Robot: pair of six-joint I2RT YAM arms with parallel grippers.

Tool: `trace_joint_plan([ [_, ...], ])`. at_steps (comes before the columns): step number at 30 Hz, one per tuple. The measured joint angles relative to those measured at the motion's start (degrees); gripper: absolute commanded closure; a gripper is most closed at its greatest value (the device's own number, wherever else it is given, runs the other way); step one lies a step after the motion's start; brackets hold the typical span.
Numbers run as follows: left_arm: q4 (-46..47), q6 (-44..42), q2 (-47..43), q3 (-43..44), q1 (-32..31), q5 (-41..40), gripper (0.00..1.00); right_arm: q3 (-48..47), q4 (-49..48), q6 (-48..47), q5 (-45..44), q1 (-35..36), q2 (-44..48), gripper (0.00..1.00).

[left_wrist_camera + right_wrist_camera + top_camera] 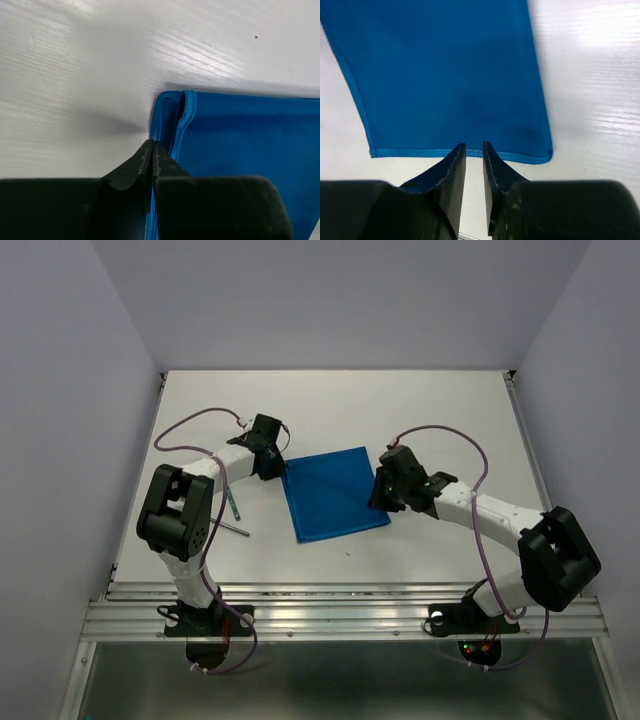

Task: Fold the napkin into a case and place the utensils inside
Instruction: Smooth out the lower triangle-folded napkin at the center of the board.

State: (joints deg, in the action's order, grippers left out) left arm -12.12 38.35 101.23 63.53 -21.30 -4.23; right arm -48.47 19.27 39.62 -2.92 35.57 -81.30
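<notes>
Napkin: one bright blue napkin (335, 495), lying flat on the white table (420, 410) as a slightly skewed square.
Napkin layers: at its far-left corner the left wrist view shows a second hemmed edge folded just inside the outer one; I cannot count the layers beyond that.
Utensils: two, both left of the napkin and apart from it. The teal-handled utensil (233, 502) lies nearer the napkin's left edge; the grey utensil (236, 529) lies just nearer the arm bases.
Utensil detail: too small to tell fork, knife or spoon, and the left arm covers part of each.
Arms: two, one at each side of the napkin.
Left gripper (152, 144): at the napkin's far-left corner, fingers pressed together with a sliver of the blue edge pinched between them.
Right gripper (472, 145): at the napkin's right hem, fingers a narrow gap apart, tips just at the hem and white table showing through the gap.
Hidden: in the top view both grippers' fingertips are covered by their own black bodies.
</notes>
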Motion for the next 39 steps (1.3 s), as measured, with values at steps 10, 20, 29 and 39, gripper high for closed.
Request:
trace_joint_plan([
  [10,1.31,0.24,-0.35,-3.04,1.33,0.96,1.0,-11.52,0.37,0.0,-2.69,13.77,-10.45,0.61],
  [20,3.23,0.24,0.28,-3.04,1.92,2.73,1.0,-21.7,1.4,0.02,-4.39,22.01,-21.22,0.59],
  [29,4.61,0.33,0.26,-3.06,3.06,5.35,1.0,-25.81,2.69,0.02,-5.31,24.41,-25.92,0.6],
  [39,7.58,0.7,2.54,-3.06,3.41,9.03,1.0,-26.82,3.13,0.02,-5.53,25.79,-29.14,0.62],
])
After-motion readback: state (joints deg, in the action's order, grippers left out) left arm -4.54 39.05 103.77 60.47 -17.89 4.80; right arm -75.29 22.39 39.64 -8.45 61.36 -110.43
